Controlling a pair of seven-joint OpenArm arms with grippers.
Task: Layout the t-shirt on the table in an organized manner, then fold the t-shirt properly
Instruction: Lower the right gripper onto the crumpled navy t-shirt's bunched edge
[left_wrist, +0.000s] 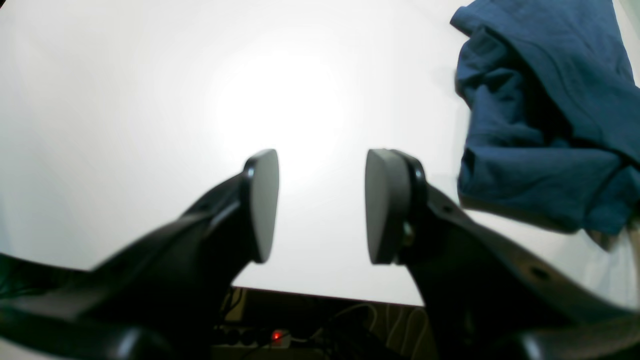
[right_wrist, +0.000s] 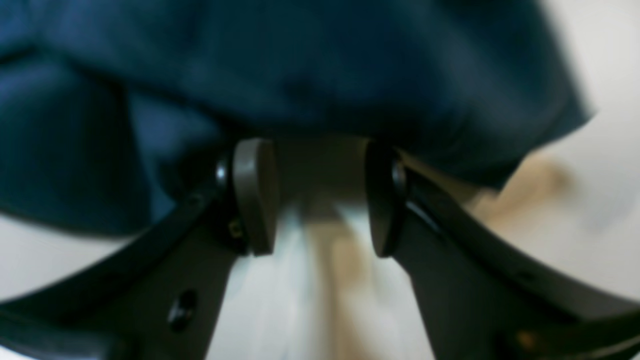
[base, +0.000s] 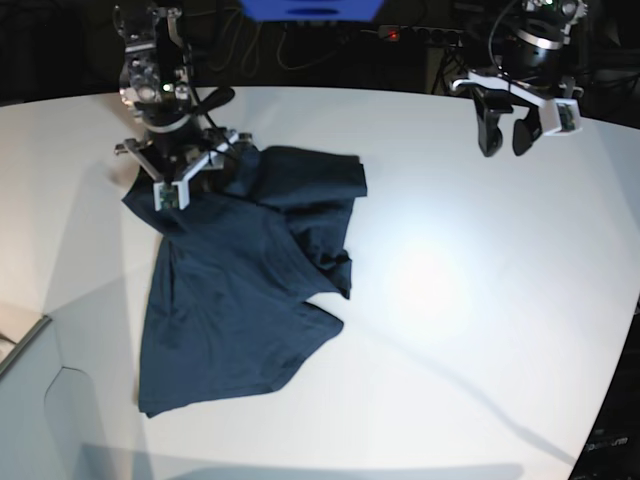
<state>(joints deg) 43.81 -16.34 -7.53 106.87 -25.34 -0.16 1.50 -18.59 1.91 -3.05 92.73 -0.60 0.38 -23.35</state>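
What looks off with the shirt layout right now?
The t-shirt isn't flat: its upper right part near the collar is folded over and bunched, and the hem lies skewed. The right gripper sits open at its top edge; the left gripper is open, apart from it.

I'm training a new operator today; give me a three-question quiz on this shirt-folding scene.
1. True or false: the t-shirt lies flat and fully spread on the table.
2. Which gripper is right at the shirt? A) left gripper B) right gripper
3. Fill in: the left gripper hangs open over bare ____.

Key: 1 false, it is crumpled, with cloth bunched near its top edge. 2 B; its jaws stand apart with no cloth between them. 3 table.
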